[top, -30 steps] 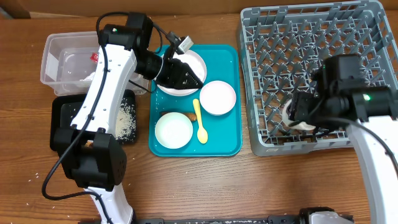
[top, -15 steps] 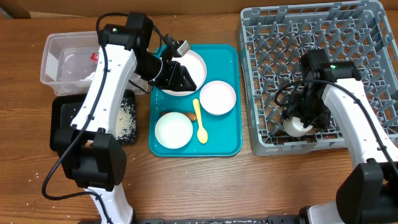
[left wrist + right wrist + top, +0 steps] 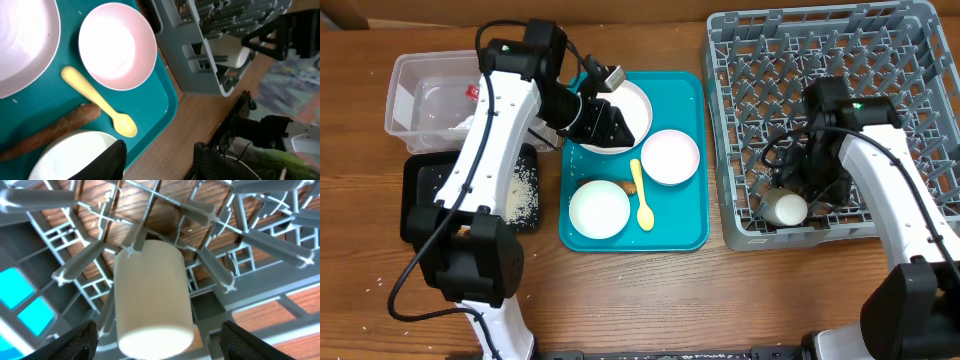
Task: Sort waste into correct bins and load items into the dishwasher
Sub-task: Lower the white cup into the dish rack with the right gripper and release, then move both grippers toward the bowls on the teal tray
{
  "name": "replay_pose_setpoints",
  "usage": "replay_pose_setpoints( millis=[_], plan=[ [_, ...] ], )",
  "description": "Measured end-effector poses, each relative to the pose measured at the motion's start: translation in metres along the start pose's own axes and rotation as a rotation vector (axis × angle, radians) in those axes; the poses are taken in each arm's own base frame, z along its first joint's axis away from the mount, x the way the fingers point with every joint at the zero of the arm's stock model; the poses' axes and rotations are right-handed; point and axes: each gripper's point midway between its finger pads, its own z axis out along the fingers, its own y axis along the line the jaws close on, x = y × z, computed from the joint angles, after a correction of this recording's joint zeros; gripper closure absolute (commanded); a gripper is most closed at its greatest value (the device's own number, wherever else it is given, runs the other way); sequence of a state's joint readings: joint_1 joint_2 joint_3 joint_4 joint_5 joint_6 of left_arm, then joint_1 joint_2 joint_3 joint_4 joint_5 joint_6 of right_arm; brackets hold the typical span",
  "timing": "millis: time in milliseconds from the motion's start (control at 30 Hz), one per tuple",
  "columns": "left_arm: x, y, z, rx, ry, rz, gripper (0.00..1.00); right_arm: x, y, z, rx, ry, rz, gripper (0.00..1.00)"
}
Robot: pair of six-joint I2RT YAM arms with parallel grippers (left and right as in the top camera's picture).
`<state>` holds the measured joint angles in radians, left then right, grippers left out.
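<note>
One cup down in the rack, both arms' jaws open

One small white round cup (image 3: 786, 208) lies on its side in the large square grey plastic dish rack (image 3: 750, 238). It rests among the upright pegs on the open grid base, at the near corner on the tray side. The right arm's jaws hang just above it, spread wide and holding nothing, with the dark fingers (image 3: 75, 340) clear of the cup on either side.

Beside the rack, a teal tray (image 3: 692, 232) carries a large white round dish (image 3: 632, 105), a pale pink round bowl (image 3: 670, 157), a white round bowl (image 3: 599, 209), a slim yellow plastic spoon (image 3: 643, 200) and an orange-brown carrot-like stick (image 3: 50, 131). The left arm's jaws hover over this tray, parted and empty.

Farther left on the wooden counter (image 3: 640, 300) stand a clear plastic rectangular tub (image 3: 410, 70) and a shallow black rectangular tray (image 3: 425, 180) holding loose white rice (image 3: 525, 190).
</note>
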<state>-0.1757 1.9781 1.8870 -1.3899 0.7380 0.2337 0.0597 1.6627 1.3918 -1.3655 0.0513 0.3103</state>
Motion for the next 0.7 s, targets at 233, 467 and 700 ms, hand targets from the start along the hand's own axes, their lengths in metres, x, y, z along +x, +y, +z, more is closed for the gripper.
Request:
replay_pose_setpoints(
  millis=[233,467,700],
  plan=[
    [0.011,0.011,0.013,-0.168,0.082,-0.002,0.54,-0.02,0.048,-0.11,-0.211,-0.309,-0.106,0.2],
    [0.009,0.02,0.032,-0.48,0.101,-0.037,0.52,0.003,0.086,-0.126,-0.279,-0.336,-0.229,0.2],
    [-0.009,0.029,0.031,-0.625,-0.013,-0.141,0.47,0.013,0.123,-0.134,-0.365,-0.362,-0.294,0.2]
  ],
)
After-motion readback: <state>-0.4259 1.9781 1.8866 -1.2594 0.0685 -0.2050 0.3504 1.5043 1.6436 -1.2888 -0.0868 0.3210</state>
